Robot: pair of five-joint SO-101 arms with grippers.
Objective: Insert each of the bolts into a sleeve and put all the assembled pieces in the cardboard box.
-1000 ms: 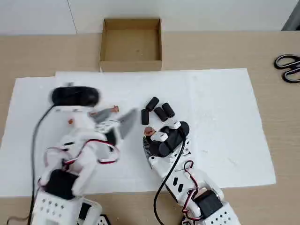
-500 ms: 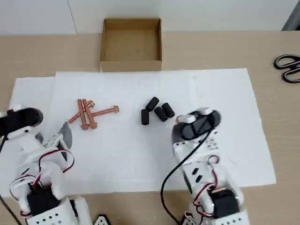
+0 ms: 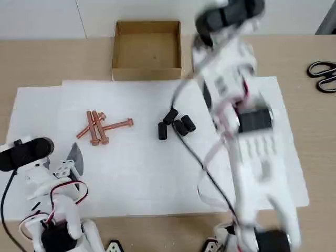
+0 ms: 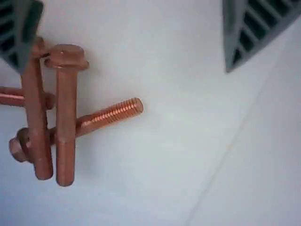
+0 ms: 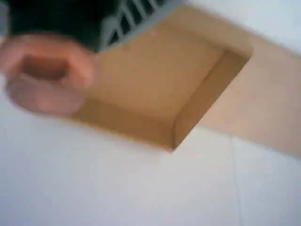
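The right gripper is clenched on an assembled piece, copper bolt head poking out of its black sleeve. It sits up near the table's far edge, just beside the cardboard box. Here's the worry: in the right wrist view the head hangs about level with the box's wall, not clearly over its floor. Letting go here could bounce the piece off the rim onto the white paper. And if the pinch is on the sleeve alone, the bolt may slide out.

Toward the table's front-left corner, the left gripper hangs spread wide above the loose bolts, touching none. A careless drop into that crossed pile could scatter them. Four sleeves wait mid-table.
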